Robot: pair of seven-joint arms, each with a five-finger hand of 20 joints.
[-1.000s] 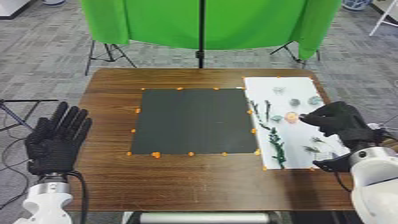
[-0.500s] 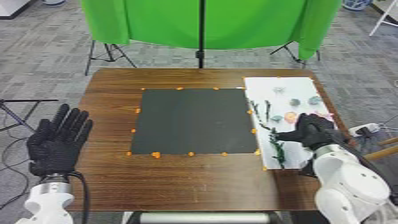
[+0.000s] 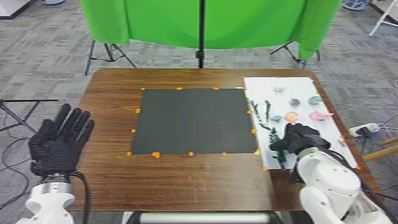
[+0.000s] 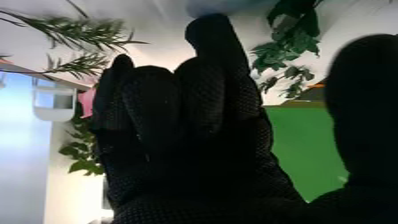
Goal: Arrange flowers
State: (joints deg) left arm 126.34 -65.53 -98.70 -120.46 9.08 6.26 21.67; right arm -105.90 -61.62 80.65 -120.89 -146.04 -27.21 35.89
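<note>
My right hand [image 3: 300,138] is over the near part of the white sheet [image 3: 306,85], partly covering a green leafy stem [image 3: 274,135]. In the right wrist view, the same hand [image 4: 191,150] is partly curled, its thumb apart from the fingers. A leafy stem [image 4: 289,40] shows beyond the gap, and feathery sprigs [image 4: 75,32] lie past the other side. On the sheet are a pink flower [image 3: 321,115], a peach flower [image 3: 290,117], small grey-green blooms [image 3: 314,100] and dark twigs [image 3: 258,111]. My left hand [image 3: 60,145] is open, palm up, at the table's left side.
A dark square sheet [image 3: 191,122], fixed with orange bits, lies on the middle of the brown table [image 3: 204,187], left of the white sheet. A green backdrop [image 3: 258,25] stands behind, and a stand's legs [image 3: 18,112] are at far left.
My right hand has come down close to the sheet and turned, uncovering the pink flower. The left hand has hardly moved.
</note>
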